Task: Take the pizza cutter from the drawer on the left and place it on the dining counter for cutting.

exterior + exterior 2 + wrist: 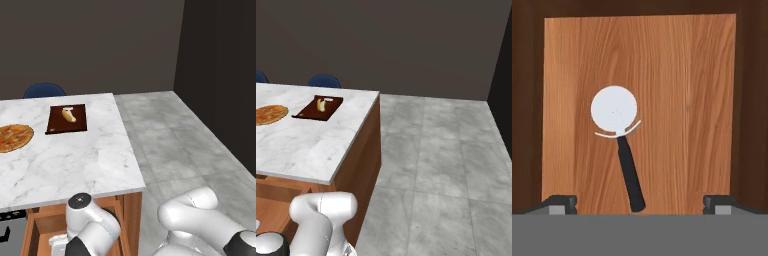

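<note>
A: Nearest the lens: the pincer (640,204), tips spread wide, nothing between them, hanging above the open drawer (677,75).

B: And the pizza cutter (622,145)?

A: Flat on the drawer floor. Pale round wheel away from the tips, black handle slanting back toward them. Handle end falls between the two tips as seen from the hand camera, but apart from both. No contact.

B: So the drawer step is done?

A: Judged so: it stands pulled out under the surface (75,160) edge, arm reaching down into it. Grasp not yet made.

B: What remains?

A: Most of it. Drop onto the handle, pinch, lift clear, carry up, set down on the white marble. A pizza (14,137) and a dark cutting board (67,120) with a bread piece (68,115) sit there already; bare marble lies beside them.

B: Stage?

A: Early. Pre-grasp, roughly lined up.
</note>
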